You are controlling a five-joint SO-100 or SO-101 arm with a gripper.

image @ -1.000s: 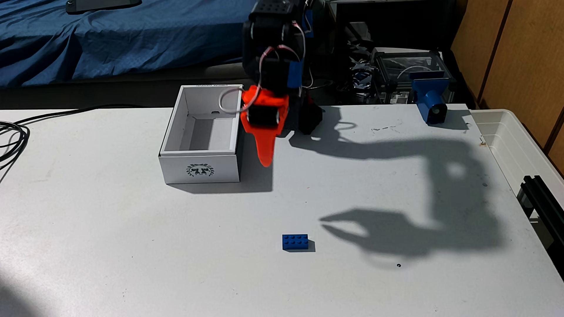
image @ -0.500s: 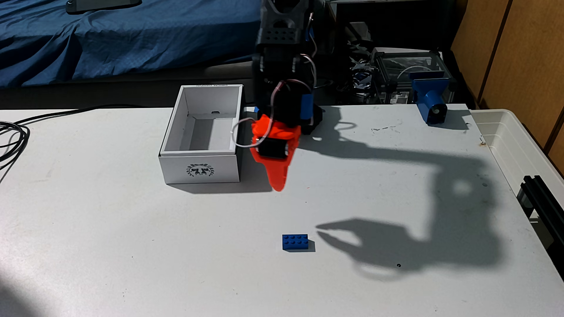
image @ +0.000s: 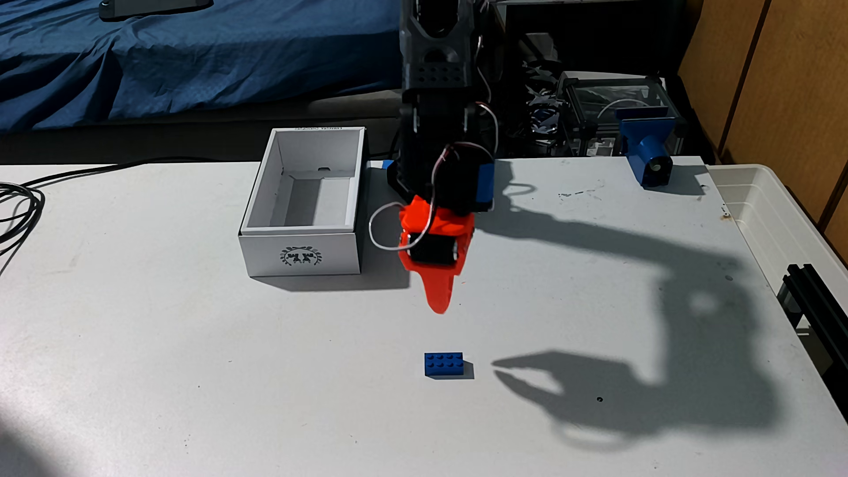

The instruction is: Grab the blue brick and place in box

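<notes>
The blue brick point(image: 443, 364) lies studs up on the white table, in the near middle of the fixed view. The black arm's orange gripper point(image: 440, 308) hangs point down above the table, a short way behind the brick and clear of it. From this side its fingers read as one closed taper with nothing between them. Their shadow, to the right of the brick, shows the tips almost together. The white box point(image: 301, 253), with a dark wreath emblem on its near side, stands open and empty to the left of the gripper.
A blue printed mount point(image: 646, 151) sits at the table's back right. A translucent bin point(image: 775, 215) lines the right edge. Black cables point(image: 18, 206) coil at the far left. The arm's base point(image: 404, 179) stands just right of the box.
The gripper has come down and forward from beside the box's right wall toward the brick, drifting right. Its shadow slid right and nearer. Brick and box have not moved.
</notes>
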